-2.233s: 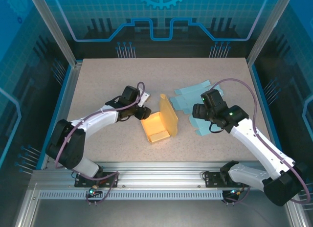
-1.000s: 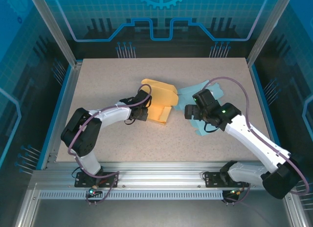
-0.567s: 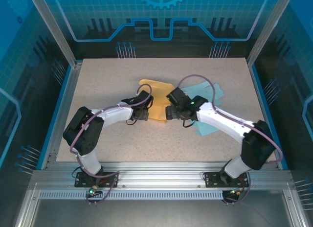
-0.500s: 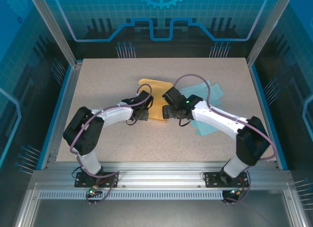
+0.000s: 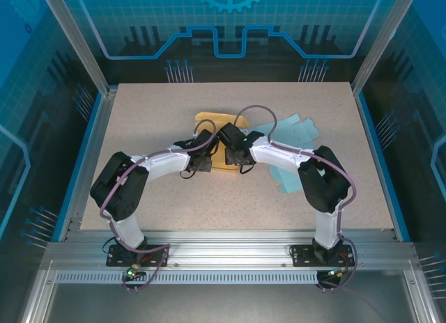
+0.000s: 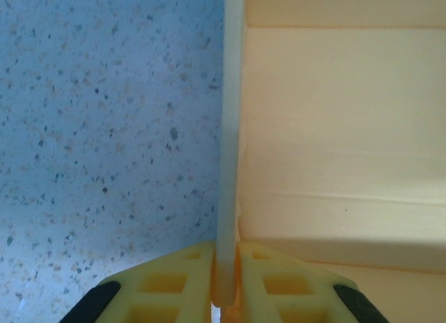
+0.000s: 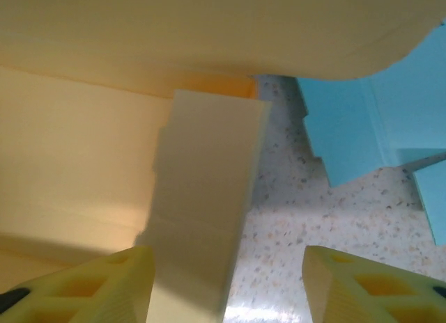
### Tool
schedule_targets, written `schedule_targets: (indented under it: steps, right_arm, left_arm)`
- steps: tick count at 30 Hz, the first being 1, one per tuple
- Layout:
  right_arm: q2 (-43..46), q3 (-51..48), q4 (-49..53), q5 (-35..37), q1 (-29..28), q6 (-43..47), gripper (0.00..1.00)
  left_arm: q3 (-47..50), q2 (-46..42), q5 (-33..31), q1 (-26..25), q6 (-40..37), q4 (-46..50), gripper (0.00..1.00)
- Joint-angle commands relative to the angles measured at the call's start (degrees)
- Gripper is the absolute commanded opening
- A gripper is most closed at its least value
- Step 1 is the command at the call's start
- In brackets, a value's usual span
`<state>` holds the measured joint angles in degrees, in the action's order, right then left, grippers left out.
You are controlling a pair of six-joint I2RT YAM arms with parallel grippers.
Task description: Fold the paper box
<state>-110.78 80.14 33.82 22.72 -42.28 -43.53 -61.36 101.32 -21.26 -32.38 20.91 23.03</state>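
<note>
Here left end effector [image 6: 225, 280] pinches paper box [image 6: 334, 128] wall.

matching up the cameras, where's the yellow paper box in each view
top external: yellow paper box just left of centre, slightly above the middle.
left wrist: right half, its wall edge pinched by the left end effector.
right wrist: across the top and left side.
shared landmark: the speckled table under it.
</note>
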Motion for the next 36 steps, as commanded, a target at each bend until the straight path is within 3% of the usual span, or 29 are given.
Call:
schedule_targets:
  steps: [1,7,10,15,19,24,32,36]
  right_arm:
    - [-3.63,1.72,0.10,2.85,0.52,-0.59,0.54]
    - [-7.97,2.79,1.01,5.90,0.53,-0.09,0.41]
    - [-8.90,2.22,0.21,6.05,0.53,0.20,0.28]
    - [-9.43,1.84,0.85,6.93,0.59,1.35,0.15]
    - [-9.72,1.52,1.98,7.65,0.45,3.30,0.12]
    - [-10.12,1.48,4.32,8.73,0.36,6.00,0.10]
    - [-15.64,6.03,11.91,14.38,-1.63,9.47,0.12]
    - [-20.50,10.25,17.01,17.92,-2.86,9.47,0.17]
  left_arm:
    - [-0.44,0.63,-0.98,-0.48,1.19,1.75,0.17]
    - [-0.07,0.41,-1.69,-0.51,2.42,1.85,0.17]
    - [0.01,-0.47,-1.43,-0.55,3.73,1.48,0.17]
    - [0.44,-5.06,-0.64,-0.49,5.53,0.49,0.31]
    - [1.17,-11.59,-0.84,-0.44,6.75,0.58,0.53]
    - [3.52,-20.33,-2.69,-0.20,8.76,0.75,0.58]
    - [9.57,-35.19,-12.23,0.79,11.45,0.14,0.84]
    - [12.05,-41.18,-12.84,2.81,9.88,-1.07,0.87]
